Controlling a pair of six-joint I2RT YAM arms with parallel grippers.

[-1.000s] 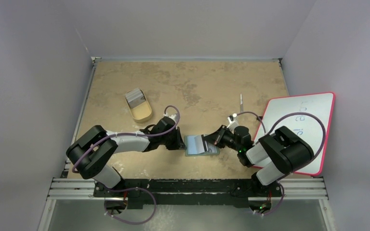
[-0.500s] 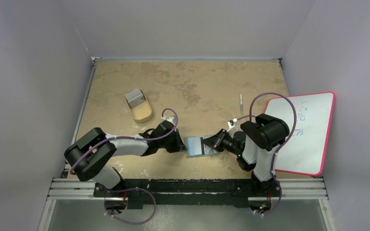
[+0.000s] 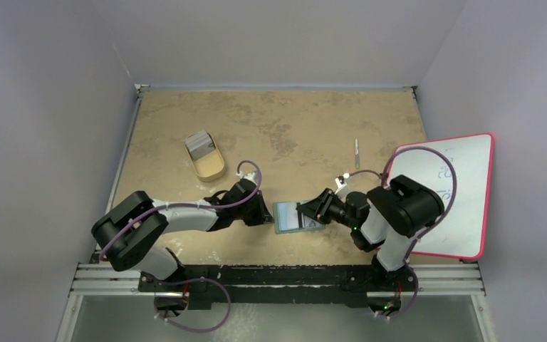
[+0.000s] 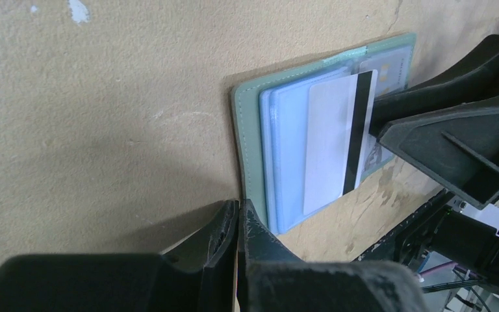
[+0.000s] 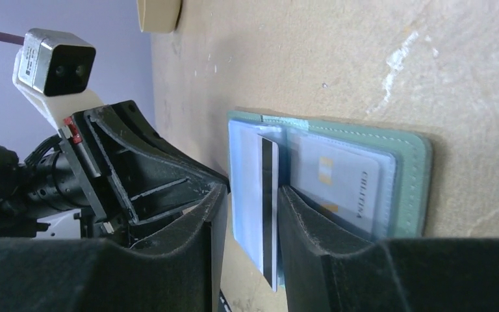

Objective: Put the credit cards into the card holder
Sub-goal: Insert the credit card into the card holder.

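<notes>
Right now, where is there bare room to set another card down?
Bare tabletop runs along the far edge and between the tan tray and the pen. Crowded around the wallet, flanked by the left gripper and right gripper.

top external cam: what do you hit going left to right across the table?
Tan oval tray → left gripper → card holder → pen → pink-edged whiteboard. The right gripper overlaps the card holder, so it is left out.

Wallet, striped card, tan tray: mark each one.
wallet (image 4: 245, 143), left wrist view, on its green leather border.
striped card (image 4: 328, 143), left wrist view, on its white face.
tan tray (image 3: 211, 169), top view, on its bare floor.
</notes>
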